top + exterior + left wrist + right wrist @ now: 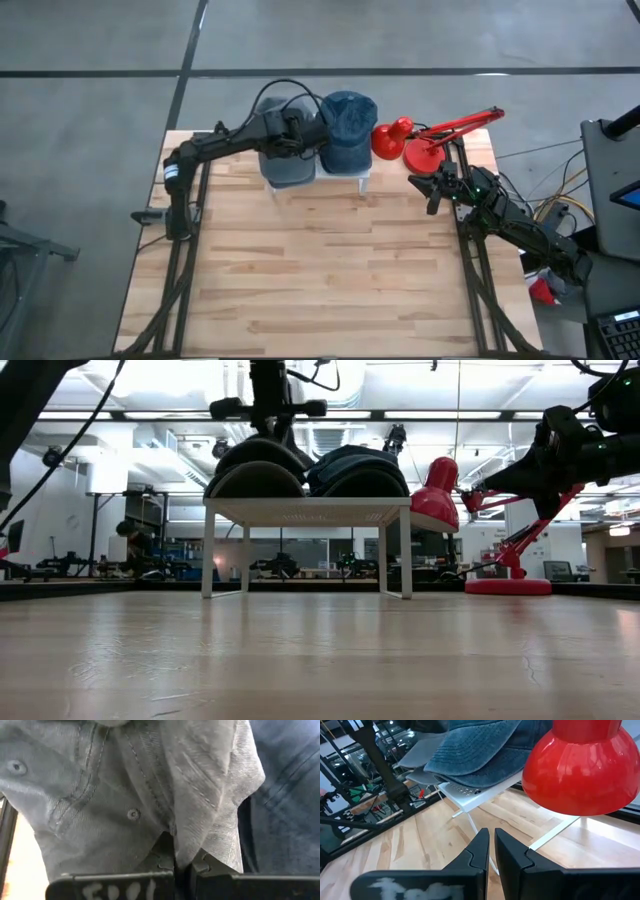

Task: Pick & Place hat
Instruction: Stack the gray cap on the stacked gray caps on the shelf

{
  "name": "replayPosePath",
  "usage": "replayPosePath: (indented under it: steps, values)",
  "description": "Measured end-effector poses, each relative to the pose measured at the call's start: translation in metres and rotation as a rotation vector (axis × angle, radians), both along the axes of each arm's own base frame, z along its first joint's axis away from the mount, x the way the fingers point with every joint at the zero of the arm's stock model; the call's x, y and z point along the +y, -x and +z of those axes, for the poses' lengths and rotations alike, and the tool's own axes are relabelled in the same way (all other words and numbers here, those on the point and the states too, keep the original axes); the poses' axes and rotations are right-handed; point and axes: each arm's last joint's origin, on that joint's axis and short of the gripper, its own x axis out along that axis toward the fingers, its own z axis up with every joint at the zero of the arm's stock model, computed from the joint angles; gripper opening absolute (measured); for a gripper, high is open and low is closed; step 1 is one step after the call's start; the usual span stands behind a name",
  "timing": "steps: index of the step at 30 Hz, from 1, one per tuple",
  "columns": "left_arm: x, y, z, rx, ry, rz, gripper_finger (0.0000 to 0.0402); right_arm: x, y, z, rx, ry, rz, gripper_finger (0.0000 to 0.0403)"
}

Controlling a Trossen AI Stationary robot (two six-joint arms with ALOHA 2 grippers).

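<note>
- Looking straight down, the left gripper (305, 135) reaches from the 9 o'clock side to the grey hat (285, 160), which sits on a small white rack (365, 178) at the 12 o'clock edge of the wooden bench (320, 270); a blue hat (347, 130) lies just beside it toward 3 o'clock.
- Still from above, a red desk lamp (420, 145) stands at the 1 o'clock corner, and the right gripper (432, 190) hovers near its base, holding nothing.
- At bench height, both hats (305, 472) rest on top of the rack (305, 512), with the lamp shade (438, 495) at its 3 o'clock side.
- From the left wrist, the fingers (202, 865) are pressed together on a fold of the grey hat's fabric (115, 800).
- From the right wrist, its fingers (480, 852) stand almost together, empty, above bare bench, facing the blue hat (480, 750) and the lamp shade (585, 770).
</note>
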Motion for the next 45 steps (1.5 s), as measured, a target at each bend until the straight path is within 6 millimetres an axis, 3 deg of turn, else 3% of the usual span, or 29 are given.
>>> replayPosePath:
  steps: [11,27,36,45]
  values:
    - [0.0,-0.001,-0.012,0.035,0.037,-0.008,0.0006,0.0,0.0,0.0,-0.002,-0.004,0.0,0.0027]
    - [0.001,-0.003,-0.012,0.042,0.045,-0.059,0.0123,0.0,0.0,0.0,-0.003,-0.007,0.0,0.0027]
    - [-0.001,0.005,-0.001,0.006,0.035,-0.057,0.0198,0.0,0.0,0.0,-0.004,-0.006,0.0,0.0027]
    - [-0.004,0.016,0.026,-0.067,-0.003,-0.078,0.0223,0.0,0.0,0.0,-0.004,-0.006,0.001,0.0027]
